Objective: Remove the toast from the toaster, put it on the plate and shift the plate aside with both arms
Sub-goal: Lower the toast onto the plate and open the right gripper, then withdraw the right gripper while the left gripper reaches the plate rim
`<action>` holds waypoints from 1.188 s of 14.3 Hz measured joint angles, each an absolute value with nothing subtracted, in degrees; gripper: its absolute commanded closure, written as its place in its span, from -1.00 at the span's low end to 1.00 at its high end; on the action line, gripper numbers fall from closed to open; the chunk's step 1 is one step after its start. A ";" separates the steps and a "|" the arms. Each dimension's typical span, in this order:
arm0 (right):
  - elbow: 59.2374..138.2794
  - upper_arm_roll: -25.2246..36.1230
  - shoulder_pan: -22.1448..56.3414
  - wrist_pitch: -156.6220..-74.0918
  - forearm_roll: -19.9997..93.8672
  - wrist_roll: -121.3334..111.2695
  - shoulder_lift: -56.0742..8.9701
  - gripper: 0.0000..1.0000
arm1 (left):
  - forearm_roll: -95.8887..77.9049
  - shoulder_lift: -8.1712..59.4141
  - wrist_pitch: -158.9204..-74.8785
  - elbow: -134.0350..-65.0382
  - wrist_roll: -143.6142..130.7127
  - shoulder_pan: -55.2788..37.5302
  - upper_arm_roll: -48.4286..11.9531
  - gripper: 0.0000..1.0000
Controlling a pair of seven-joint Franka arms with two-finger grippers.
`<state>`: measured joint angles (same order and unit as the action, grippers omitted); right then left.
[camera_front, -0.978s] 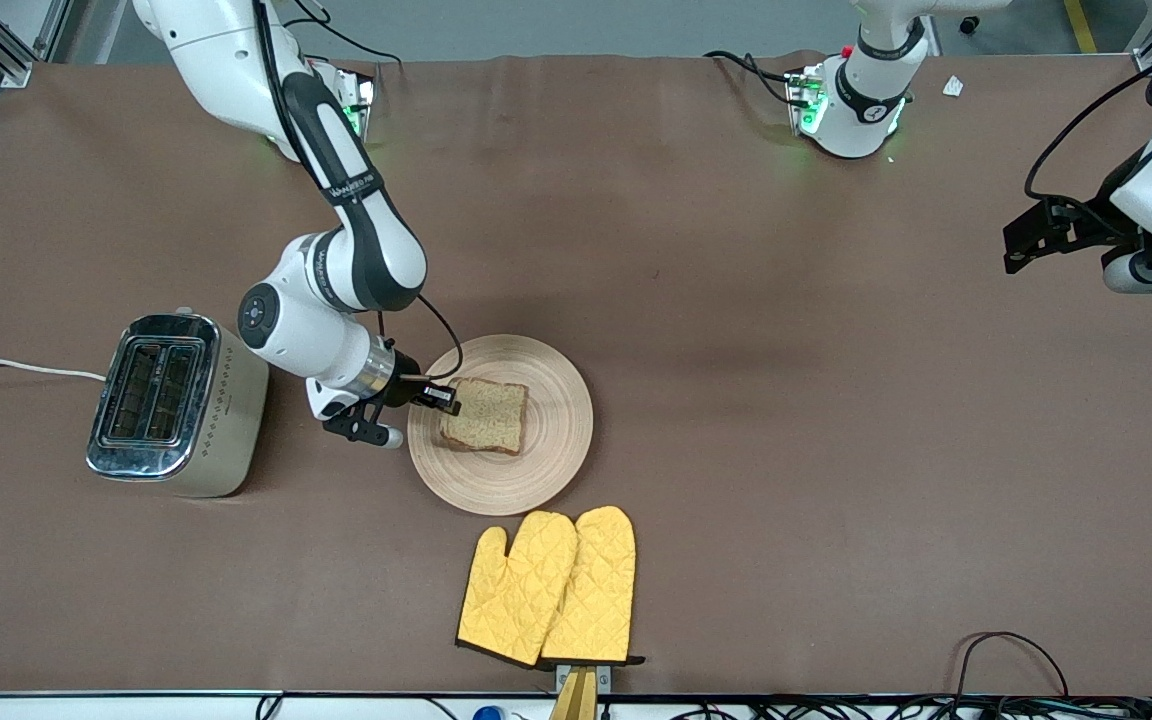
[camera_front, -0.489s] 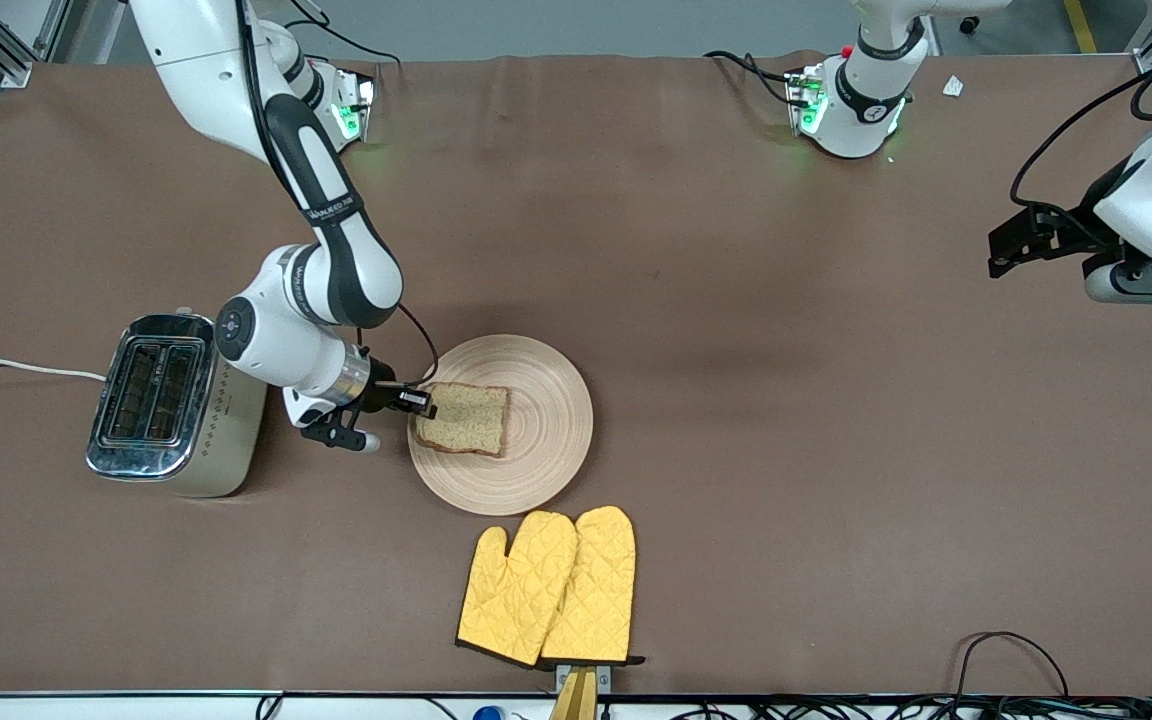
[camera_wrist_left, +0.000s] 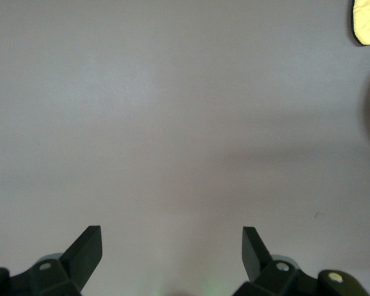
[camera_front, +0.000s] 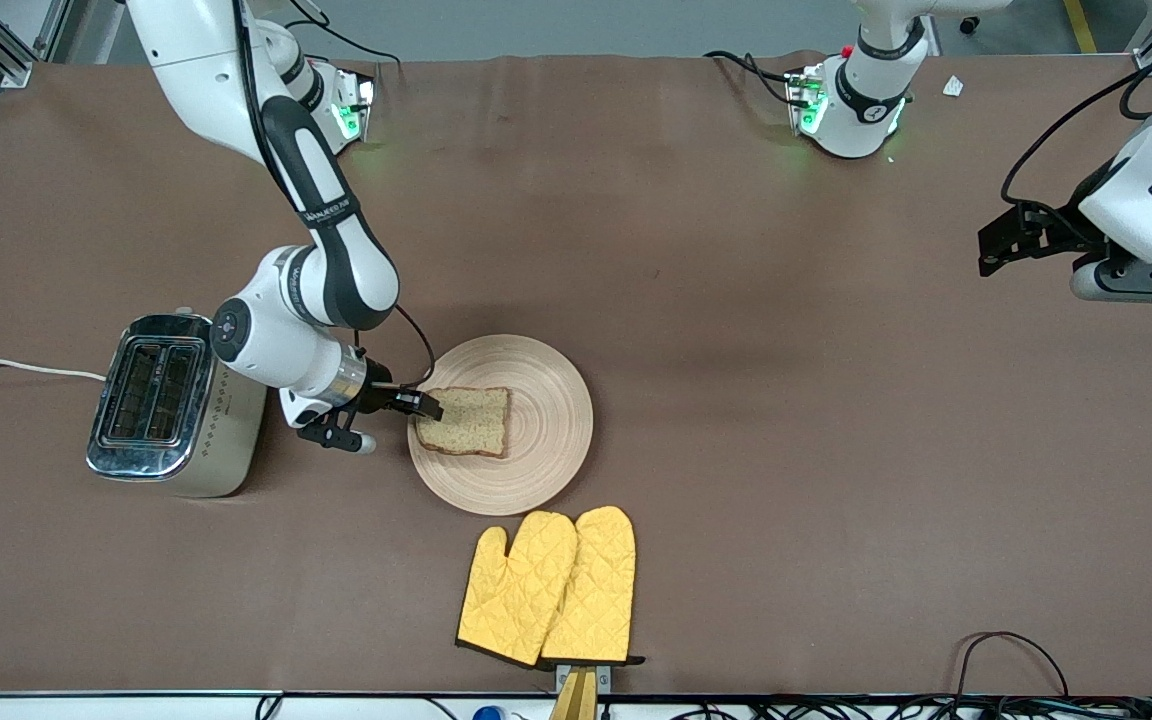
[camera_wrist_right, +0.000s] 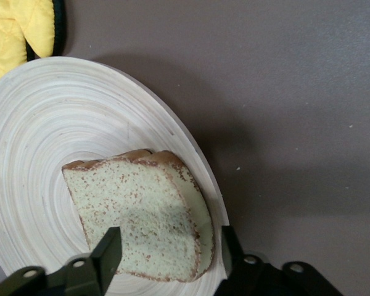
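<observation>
1. While the brown cloth-covered table [camera_front: 736,300] spreads widest of all, the round pale wooden plate with ring grain [camera_front: 551,425] serves as my landmark near its middle.
2. Toward the right arm's end from the plate stands the boxy chrome-topped cream toaster [camera_front: 176,405], both slots looking empty.
3. Nearer the front camera than the plate, just beside its rim, lie two yellow quilted oven mitts [camera_front: 548,588].
4. Well apart from the plate, toward the left arm's end, the left gripper [camera_wrist_left: 172,246] waits over bare table, jaws spread wide, holding nothing.
5. Over the plate's toaster-side rim sits the right gripper [camera_wrist_right: 166,250], jaws parted on either side of the slice's edge; they look let go, not pinching.
6. On the plate lies the squarish light brown slice of toast [camera_front: 466,420], flat, toward the toaster side.
7. To finish well, I'd judge the right gripper should back straight away without dragging the toast, then both arms take the plate's rim.
</observation>
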<state>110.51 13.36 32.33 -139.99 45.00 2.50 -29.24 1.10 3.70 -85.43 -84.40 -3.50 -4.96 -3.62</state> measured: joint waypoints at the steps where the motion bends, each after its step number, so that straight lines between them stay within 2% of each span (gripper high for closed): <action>1: 110.51 13.50 32.24 -139.94 44.99 2.49 -29.24 -0.77 | 1.10 3.66 -85.43 -84.36 -3.50 -4.93 -3.62 -1.00; 2: 110.51 13.84 32.18 -139.93 44.90 2.49 -29.24 -0.97 | 1.10 3.60 -85.40 -84.35 -3.50 -4.93 -3.61 -1.00; 3: 110.50 14.51 32.13 -139.68 44.68 2.35 -29.24 -1.00 | 1.10 3.55 -85.24 -84.35 -3.50 -4.92 -3.60 -1.00; 7: 109.88 18.80 31.92 -134.39 41.20 1.51 -28.33 -1.00 | -0.04 3.53 -84.00 -84.38 -3.50 -4.84 -3.60 -1.00; 11: 108.98 23.66 31.73 -126.08 33.67 1.48 -23.49 -1.00 | -9.68 4.74 -82.32 -86.77 -3.50 -4.20 -3.42 -1.00; 13: 108.46 25.42 31.64 -122.38 27.75 1.47 -19.86 -1.00 | -14.26 7.85 -83.10 -87.89 -3.50 -4.24 -3.42 -1.00; 17: 105.15 28.49 31.46 -111.44 16.15 1.48 -12.76 -1.00 | -26.71 18.35 -88.13 -88.35 -3.35 -4.35 -3.44 -1.00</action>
<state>105.15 28.49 31.46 -111.44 16.15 1.48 -12.76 -26.71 18.35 -88.13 -88.35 -3.35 -4.35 -3.44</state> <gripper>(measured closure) 0.000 0.000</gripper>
